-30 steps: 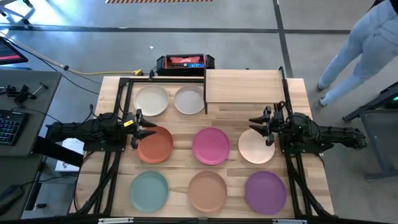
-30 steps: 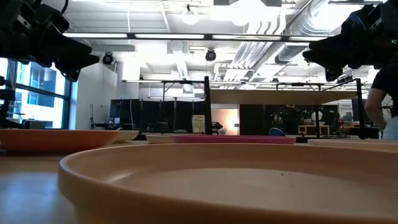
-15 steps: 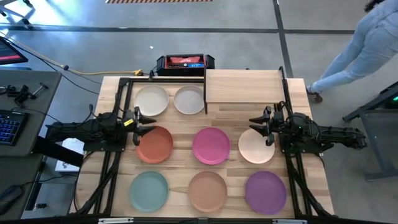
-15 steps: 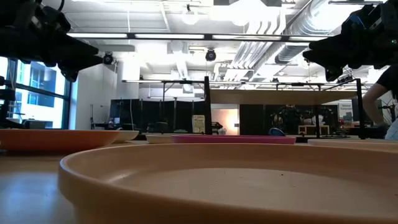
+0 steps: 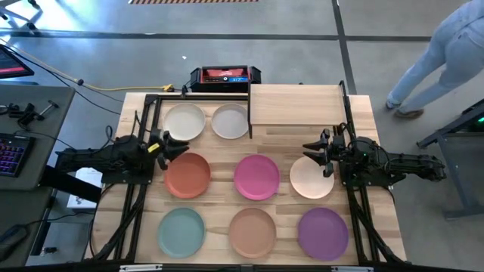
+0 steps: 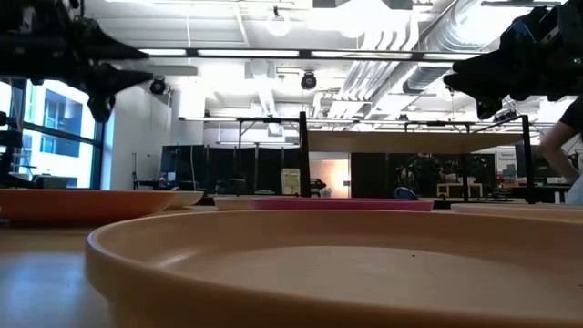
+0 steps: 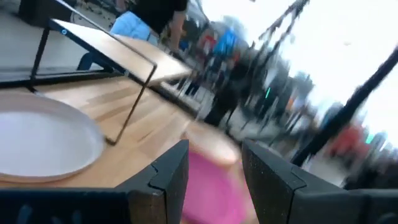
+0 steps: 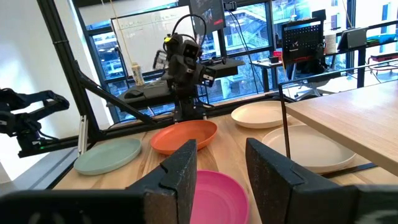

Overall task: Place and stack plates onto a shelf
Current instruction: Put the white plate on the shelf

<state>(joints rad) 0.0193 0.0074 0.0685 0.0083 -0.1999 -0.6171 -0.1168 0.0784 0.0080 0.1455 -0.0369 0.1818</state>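
- Looking down on the light-wood table (image 5: 219, 155), eight plates lie flat and apart in three rows, none stacked and none on the shelf (image 5: 296, 104).
- The shelf — a small wooden board on thin black posts — stands at the far right part of the table with its top bare.
- Beside it, along the far edge, sit the two off-white plates: one (image 5: 184, 122) to the left, the other (image 5: 231, 121) just next to the shelf's post.
- In the middle row are the orange-red plate (image 5: 189, 175), the magenta plate (image 5: 257, 176) and the pale peach plate (image 5: 311, 178).
- The near row holds the teal plate (image 5: 181, 231), the tan plate (image 5: 252, 231) and the purple plate (image 5: 324, 230).
- The left gripper (image 5: 168, 146) hangs in the air above the table, over the gap between the left off-white plate and the orange-red one; its fingers (image 7: 168, 177) stand parted with nothing between them.
- The right gripper (image 5: 311, 151) hovers above the far edge of the pale peach plate, near the shelf's front post, its fingers (image 8: 180, 171) also spread and empty.
- Beyond the table a black and red box (image 5: 224, 76) lies on the floor, and a person (image 5: 442, 60) in light blue stands off to the right.
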